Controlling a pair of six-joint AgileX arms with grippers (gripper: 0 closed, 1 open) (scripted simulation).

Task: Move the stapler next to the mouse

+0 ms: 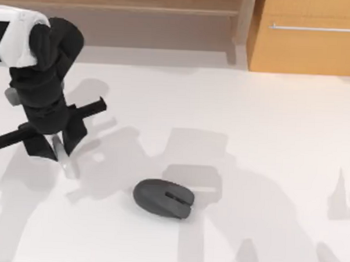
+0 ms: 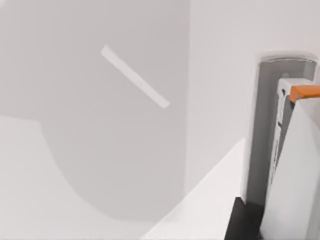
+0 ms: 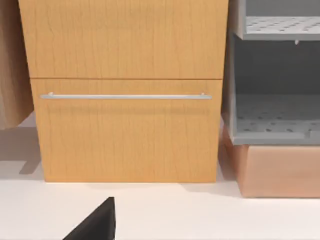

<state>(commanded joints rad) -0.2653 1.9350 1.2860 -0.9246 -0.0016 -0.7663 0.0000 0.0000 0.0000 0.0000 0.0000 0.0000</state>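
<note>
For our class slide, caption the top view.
Left claw over the pale stapler; dark mouse lies to its right on the table.

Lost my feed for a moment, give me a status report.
Left gripper low at table's left, over the stapler; grasp unclear. Mouse sits apart toward centre, bare table between. Right arm parked, facing the cabinet.

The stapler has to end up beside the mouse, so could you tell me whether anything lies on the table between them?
Nothing visible does. The stapler sits under the left claw at the table's left, and the white table between it and the mouse is bare apart from shadows.
</note>
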